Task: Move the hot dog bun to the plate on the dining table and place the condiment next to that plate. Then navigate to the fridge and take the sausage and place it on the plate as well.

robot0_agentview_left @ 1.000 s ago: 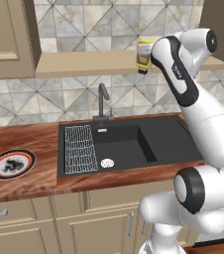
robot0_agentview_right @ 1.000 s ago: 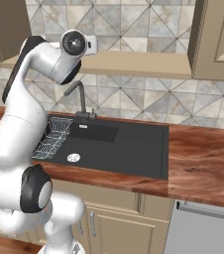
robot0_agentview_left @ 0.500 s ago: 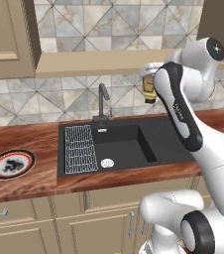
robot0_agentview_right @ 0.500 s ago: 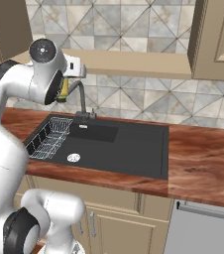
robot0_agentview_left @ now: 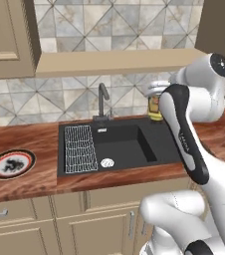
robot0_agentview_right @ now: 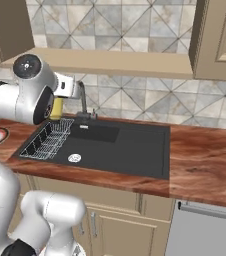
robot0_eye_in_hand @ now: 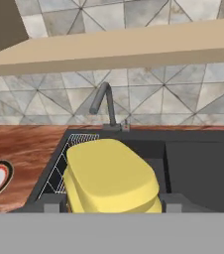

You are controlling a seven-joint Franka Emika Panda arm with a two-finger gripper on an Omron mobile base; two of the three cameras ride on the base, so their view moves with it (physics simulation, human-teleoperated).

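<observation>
The wooden surface (robot0_agentview_left: 25, 139) runs left to right under a tiled back wall, with tan cupboards (robot0_agentview_right: 220, 35) hanging above at both ends and a long shelf (robot0_agentview_left: 114, 62) between them. Cupboard doors (robot0_agentview_left: 99, 224) sit below the near edge, and a grey appliance front (robot0_agentview_right: 205, 232) shows at the lower right of the right base view.

Set into the surface is a black sink (robot0_agentview_left: 119, 144) (a wide, deep basin). A wire rack (robot0_agentview_left: 80, 148) lies along its left side, a round drain (robot0_agentview_left: 107, 162) sits in the basin floor just right of the rack, and a dark tap (robot0_agentview_left: 103, 99) rises at the far rim, curving toward the near side.

The white arm bends up in front of the sink, and its upper link stands in front of much of what it carries, in both base views. The hand (robot0_eye_in_hand: 113, 202) is held in the air in front of the sink, closed around a yellow condiment bottle (robot0_eye_in_hand: 111, 178); in the left base view the bottle (robot0_agentview_left: 155, 105) shows as a yellow body beside the arm, and in the right base view (robot0_agentview_right: 56, 108) as a yellow patch behind the arm. From the hand view the bottle blocks most of the rack.

A round plate (robot0_agentview_left: 11, 163) with a dark pattern rests on the surface well left of the sink, near the front edge.
</observation>
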